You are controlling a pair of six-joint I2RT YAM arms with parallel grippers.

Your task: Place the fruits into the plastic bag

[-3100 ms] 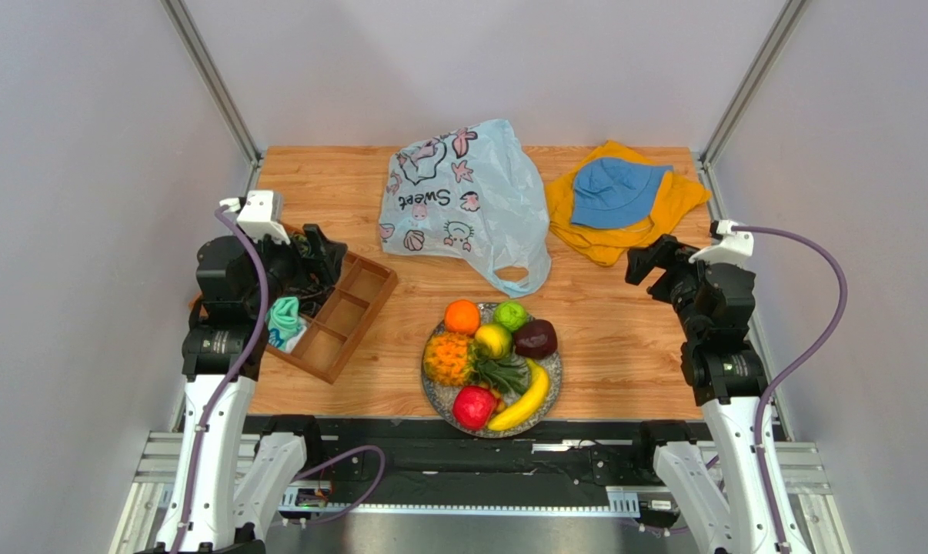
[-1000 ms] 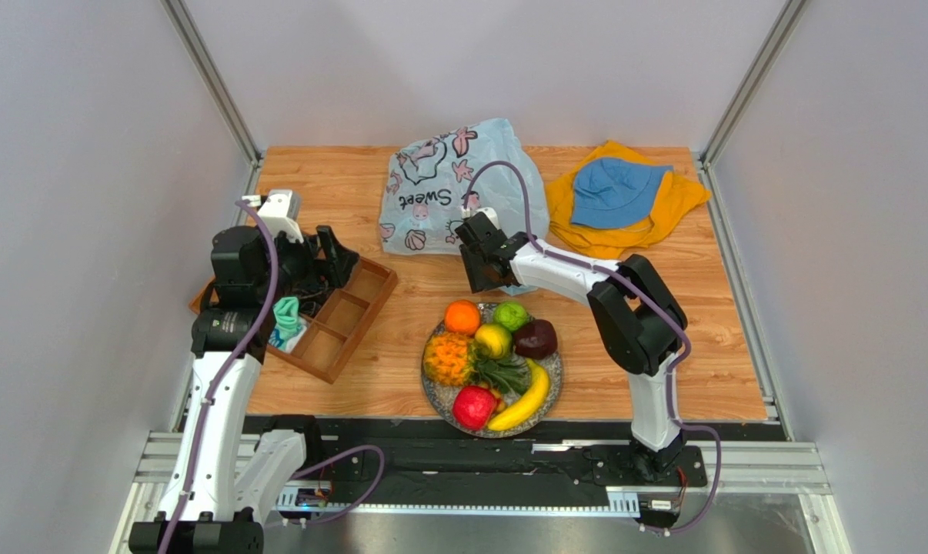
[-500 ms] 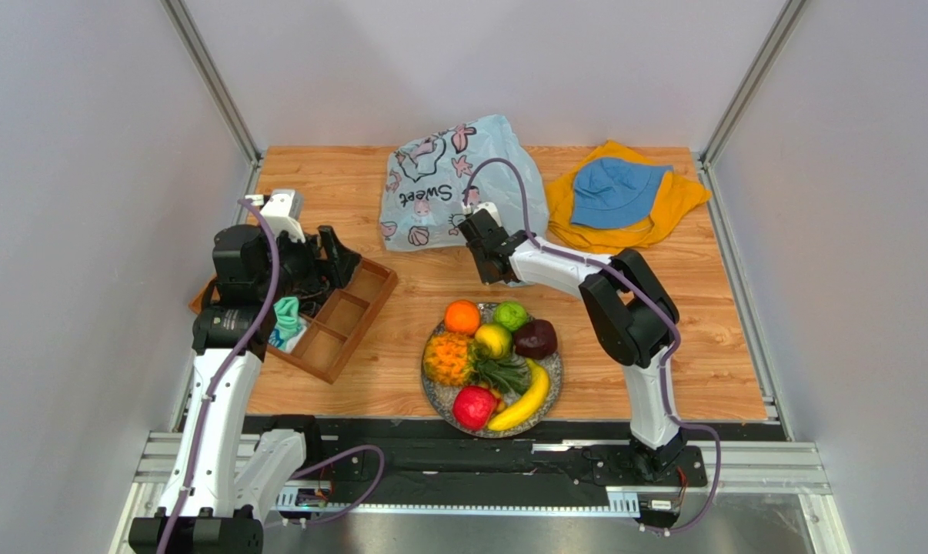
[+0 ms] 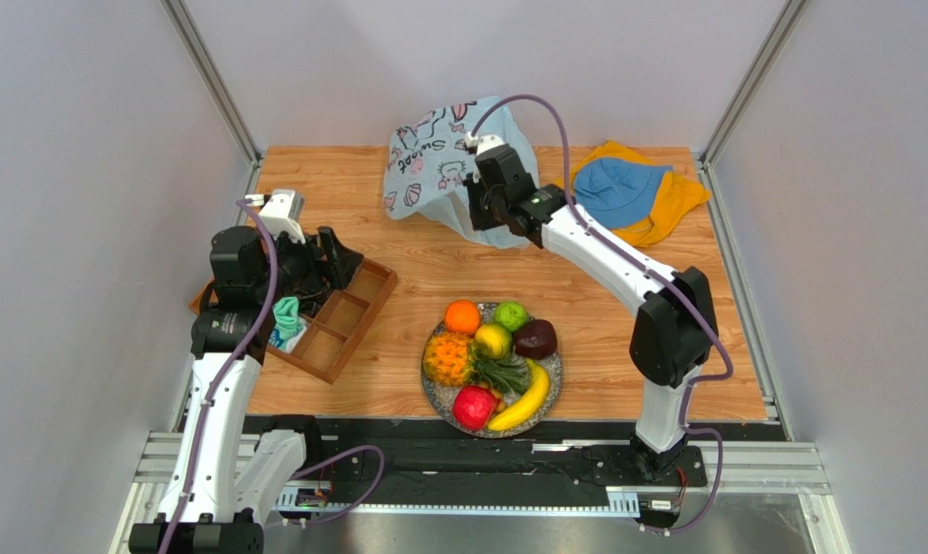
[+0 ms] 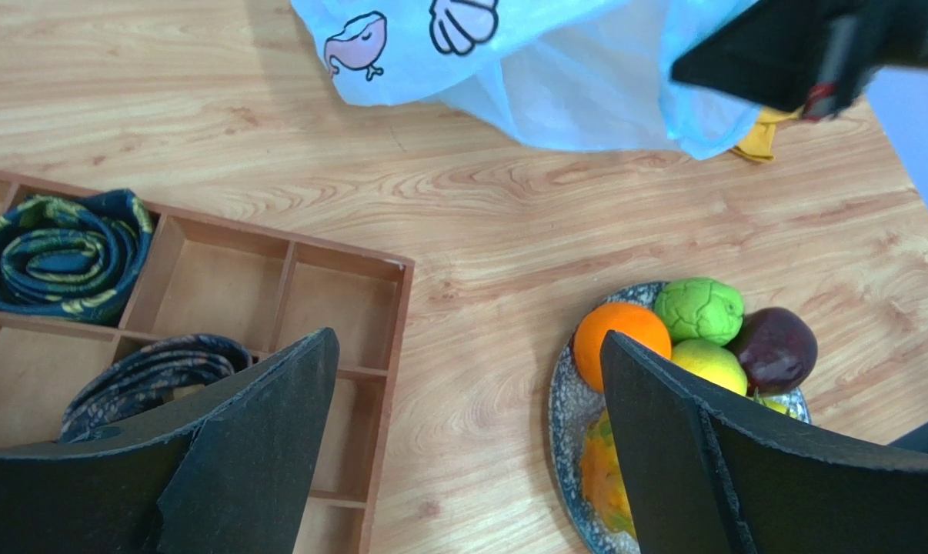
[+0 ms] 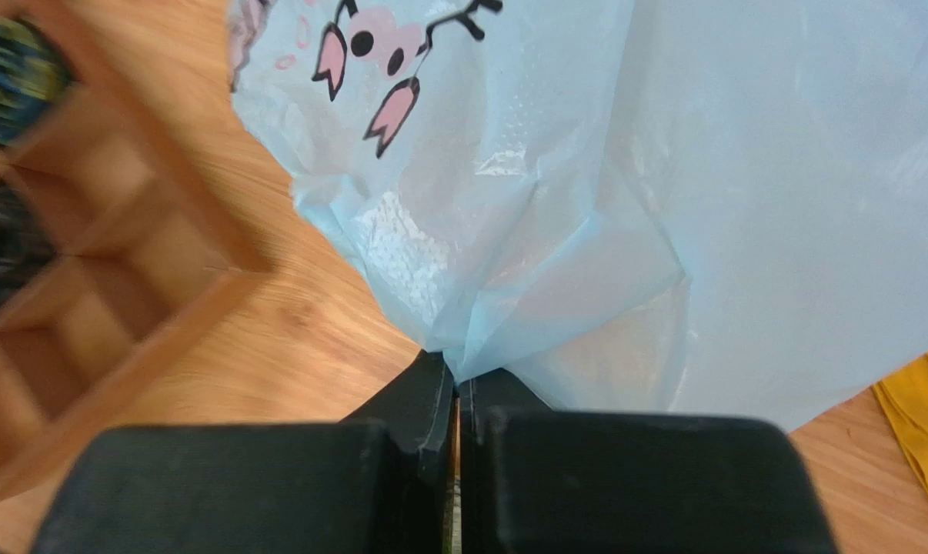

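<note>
The light blue plastic bag point(image 4: 440, 162) hangs lifted off the table at the back, bunched at its lower edge. My right gripper point(image 4: 480, 214) is shut on a fold of that bag point(image 6: 573, 173), its jaws point(image 6: 456, 375) pressed together on the plastic. The fruits lie on a speckled plate point(image 4: 431, 392): orange point(image 4: 462, 316), green apple point(image 4: 510, 315), yellow-green fruit point(image 4: 493, 341), maroon fruit point(image 4: 536, 338), pineapple point(image 4: 448, 359), red apple point(image 4: 473, 406), banana point(image 4: 524, 398). My left gripper point(image 4: 336, 260) stands open and empty point(image 5: 466, 341) over the tray's right edge, left of the orange point(image 5: 621, 335).
A wooden divided tray point(image 4: 342, 312) holding rolled cloths point(image 5: 58, 237) sits at the left under my left arm. A blue hat point(image 4: 617, 191) rests on a yellow cloth point(image 4: 677, 202) at the back right. Grey walls and metal posts enclose the table.
My right gripper closed on the bag's near edge, then rose and moved toward the back, pulling the bag up off the wood. The left arm and the fruits stayed put.
</note>
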